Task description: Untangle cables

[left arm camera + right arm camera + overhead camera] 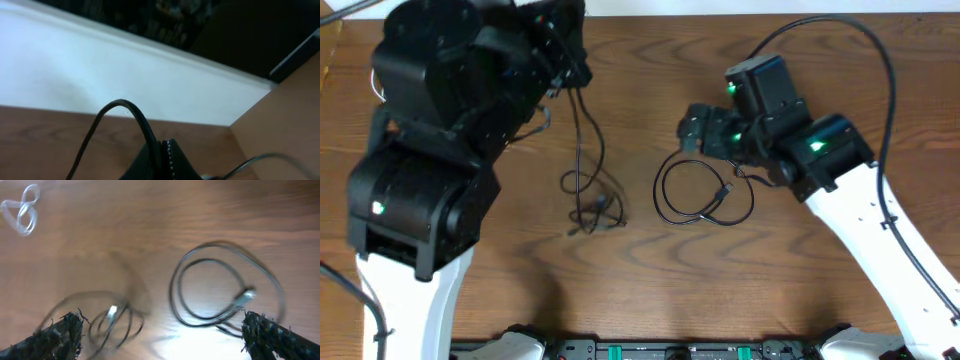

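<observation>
At centre, the plug of the coiled black cable [705,195] points upper right; the right claw [160,325] gapes empty. The left claw [572,82] pinches the vertical black cable [585,150].

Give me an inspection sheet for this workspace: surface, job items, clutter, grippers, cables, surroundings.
Surface: wooden table, grain visible.
Job's things: coiled black cable just below right gripper; tangled black cable running up to left gripper; white cable looped, apart from both.
Clutter: nothing seen.
Grippers: right open above the coil; left shut on the tangled black cable.
Cables: thick arm wire arcs over the right arm.
Surroundings: white surface beyond the table edge.
</observation>
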